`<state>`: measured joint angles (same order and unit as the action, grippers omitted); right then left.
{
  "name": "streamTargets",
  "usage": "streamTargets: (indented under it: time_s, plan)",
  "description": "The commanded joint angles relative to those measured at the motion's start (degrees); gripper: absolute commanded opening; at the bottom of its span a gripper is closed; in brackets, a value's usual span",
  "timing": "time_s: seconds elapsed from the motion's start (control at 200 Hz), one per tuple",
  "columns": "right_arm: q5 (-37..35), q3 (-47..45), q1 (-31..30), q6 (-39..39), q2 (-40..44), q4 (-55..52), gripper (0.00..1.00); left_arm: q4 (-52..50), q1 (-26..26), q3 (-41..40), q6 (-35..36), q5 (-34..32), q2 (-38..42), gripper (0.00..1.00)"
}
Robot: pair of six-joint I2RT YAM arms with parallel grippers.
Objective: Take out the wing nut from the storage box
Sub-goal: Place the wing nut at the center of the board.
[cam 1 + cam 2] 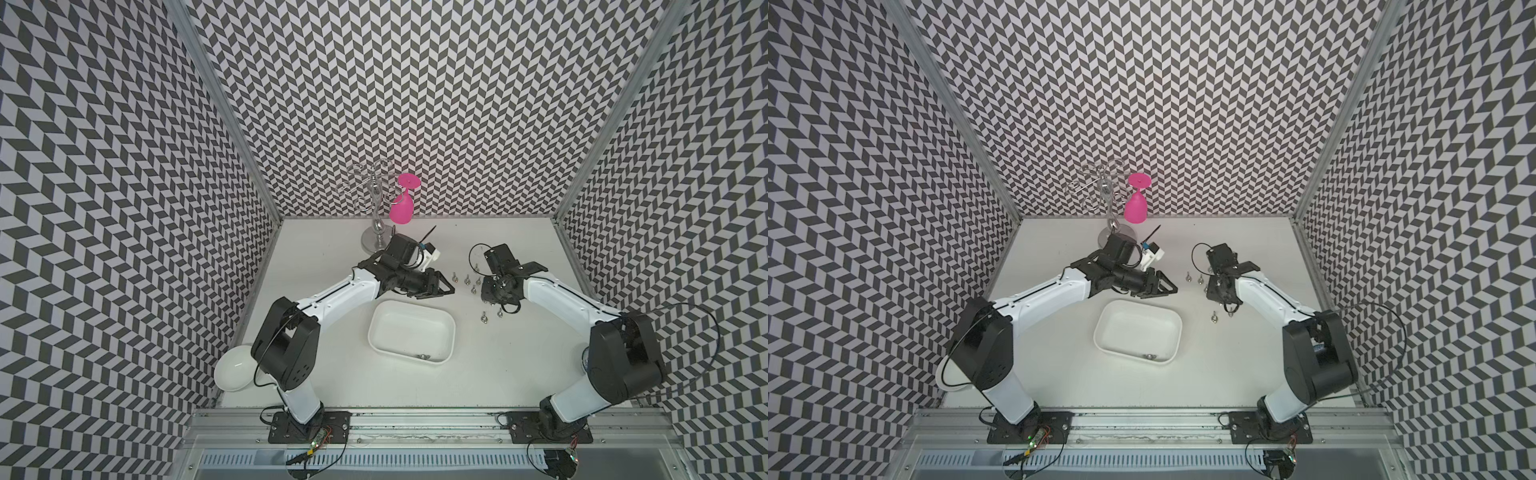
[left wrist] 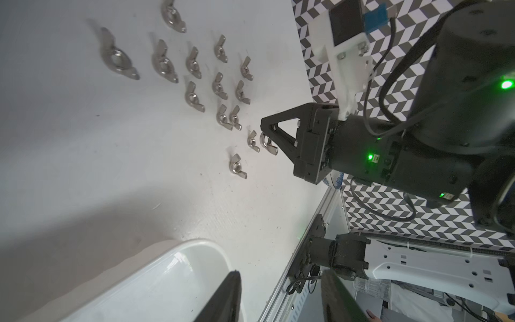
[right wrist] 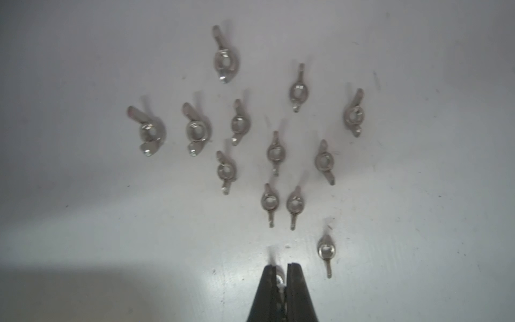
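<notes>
Right pincer (image 2: 264, 131) clamps wing nut (image 2: 268, 142); loose nuts (image 2: 192, 96) nearby.

Scattered nuts (image 3: 276, 152) lie right of storage box (image 1: 409, 330) (wing nut (image 1: 423, 356) inside)

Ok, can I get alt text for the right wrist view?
The right tool, seen close up, is shut on a wing nut. Beyond it, twelve loose wing nuts lie spread over the white table, slightly blurred.
</notes>
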<state>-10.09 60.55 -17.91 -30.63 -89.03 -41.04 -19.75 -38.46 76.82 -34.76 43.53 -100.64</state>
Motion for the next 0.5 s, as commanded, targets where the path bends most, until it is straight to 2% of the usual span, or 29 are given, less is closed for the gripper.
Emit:
streamTargets:
  time_s: [0.0, 0.235, 0.496]
  plan:
    - [0.06, -3.14, 3.50, -3.24, 3.40, 4.33, 0.00, -2.81, -2.76, 4.41, 3.22, 0.19, -3.17, 0.50]
    - [3.14, -9.75, 10.25, -5.72, 5.81, 6.23, 0.00, -4.73, -4.74, 7.28, 4.60, 0.51, -5.82, 0.50]
    - [6.32, -13.73, 13.17, -5.45, 4.44, 7.03, 0.00, -5.39, -4.19, 7.25, 5.64, 0.79, -5.55, 0.50]
